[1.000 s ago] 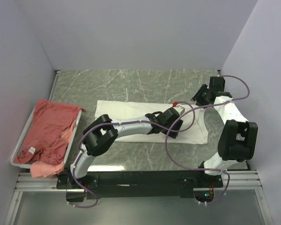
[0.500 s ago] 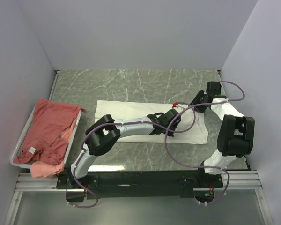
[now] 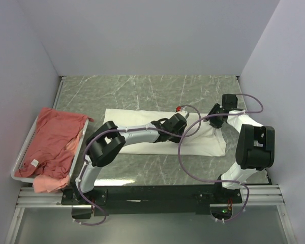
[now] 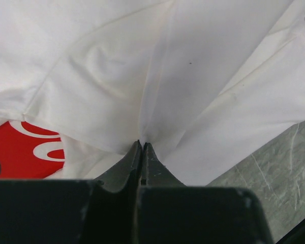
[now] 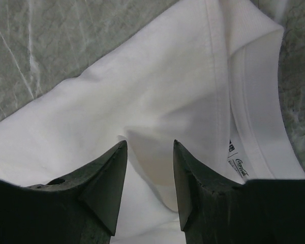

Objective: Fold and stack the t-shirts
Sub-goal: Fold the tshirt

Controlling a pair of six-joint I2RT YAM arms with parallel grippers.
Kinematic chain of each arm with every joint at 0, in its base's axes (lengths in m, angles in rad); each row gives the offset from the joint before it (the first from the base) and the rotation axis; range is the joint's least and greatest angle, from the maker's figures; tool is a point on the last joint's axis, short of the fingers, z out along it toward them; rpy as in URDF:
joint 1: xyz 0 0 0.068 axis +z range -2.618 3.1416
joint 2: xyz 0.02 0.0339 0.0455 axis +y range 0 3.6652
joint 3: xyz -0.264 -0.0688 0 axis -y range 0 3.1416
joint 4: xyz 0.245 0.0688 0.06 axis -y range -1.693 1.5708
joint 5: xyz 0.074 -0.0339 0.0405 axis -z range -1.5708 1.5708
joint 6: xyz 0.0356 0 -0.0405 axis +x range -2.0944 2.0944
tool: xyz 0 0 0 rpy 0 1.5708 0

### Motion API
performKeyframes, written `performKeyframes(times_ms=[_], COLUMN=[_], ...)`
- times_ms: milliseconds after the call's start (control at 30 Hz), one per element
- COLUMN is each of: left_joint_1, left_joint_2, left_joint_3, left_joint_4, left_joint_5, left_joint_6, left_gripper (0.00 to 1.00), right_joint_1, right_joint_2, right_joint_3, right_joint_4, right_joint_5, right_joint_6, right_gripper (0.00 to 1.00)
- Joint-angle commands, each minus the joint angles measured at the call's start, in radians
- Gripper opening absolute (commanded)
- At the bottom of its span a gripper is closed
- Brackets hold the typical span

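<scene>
The left gripper (image 4: pixel 142 145) was clamped on a thin fold of the white t-shirt (image 4: pixel 208 61), which risked slipping free. The right gripper (image 5: pixel 149 148) stood apart, holding nothing.

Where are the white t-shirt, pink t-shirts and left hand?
white t-shirt (image 3: pixel 127 117): top external view, bare flat end.
pink t-shirts (image 3: pixel 53 134): top external view, middle of pile.
left hand (image 4: pixel 142 146): left wrist view, between shut fingertips.

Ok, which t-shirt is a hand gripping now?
The white cotton t-shirt, pinched by the left hand; the salmon-pink t-shirts lie untouched in the white wire basket.
</scene>
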Motion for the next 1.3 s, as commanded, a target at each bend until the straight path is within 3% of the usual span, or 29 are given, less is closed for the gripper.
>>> performKeyframes(times_ms=[0,567,833,1033,1267], left_joint_1=[0.008,0.066,0.086,0.104,0.118], left_joint_2=[-0.072,-0.109,-0.131,-0.141,-0.154], left_joint_3=[-0.007,0.003,0.001,0.007,0.027], left_joint_4=[0.047,0.024,0.013,-0.002,-0.039], left_joint_5=[0.035,0.092,0.106,0.123,0.153], left_joint_6=[-0.024,-0.017,-0.014,-0.008,0.010], left_gripper=[0.01,0.01,0.02,0.03,0.05], right_joint_1=[0.012,0.032,0.037,0.066,0.084], right_joint_2=[-0.032,-0.257,-0.274,-0.302,-0.357], right_joint_3=[-0.015,-0.153,-0.184,-0.214,-0.256], right_joint_4=[0.043,0.020,0.006,-0.007,-0.023], right_joint_5=[0.014,0.011,0.037,0.066,0.089], right_joint_6=[-0.018,-0.001,-0.007,0.002,0.027], right_gripper=[0.49,0.49,0.48,0.43,0.30])
